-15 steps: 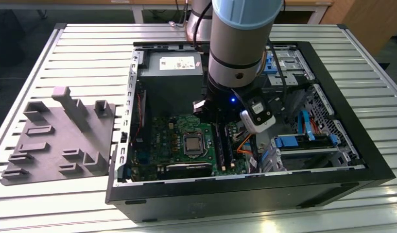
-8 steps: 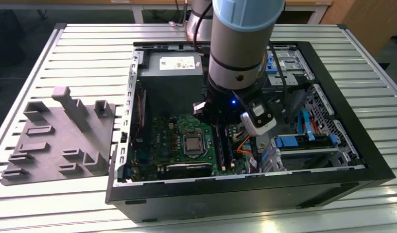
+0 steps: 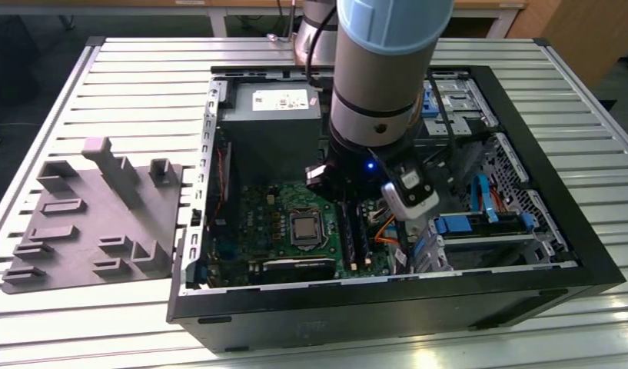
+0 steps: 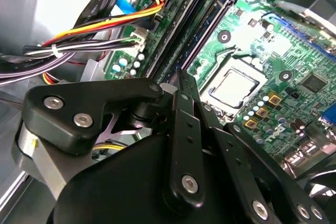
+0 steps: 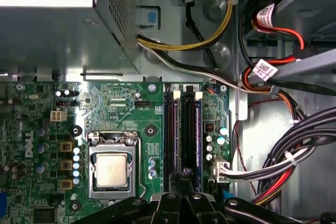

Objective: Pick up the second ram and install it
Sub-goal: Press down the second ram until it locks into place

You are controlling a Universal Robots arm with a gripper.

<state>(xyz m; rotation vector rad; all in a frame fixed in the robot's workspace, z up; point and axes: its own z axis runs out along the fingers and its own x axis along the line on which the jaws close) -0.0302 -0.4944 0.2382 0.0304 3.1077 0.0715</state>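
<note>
My gripper (image 5: 185, 178) is inside the open computer case (image 3: 559, 254), low over the green motherboard (image 5: 121, 106). Its black fingers (image 4: 181, 85) are pressed together with nothing visible between them, and their tips sit over the two long memory slots (image 5: 181, 129) beside the processor (image 5: 111, 170). A thin blue board edge, the second ram (image 5: 197, 129), stands lengthwise in the slot under the tips. I cannot tell whether it is fully seated. In the exterior view the arm's wrist covers most of the gripper (image 3: 347, 198).
Bundled coloured cables (image 5: 283, 166) run close beside the slots, and the grey power supply (image 3: 267, 115) stands behind them. Blue-clipped drive bays (image 3: 478, 224) fill the case on the exterior view's right. A grey moulded fixture (image 3: 93, 219) lies on the slatted table on the exterior view's left.
</note>
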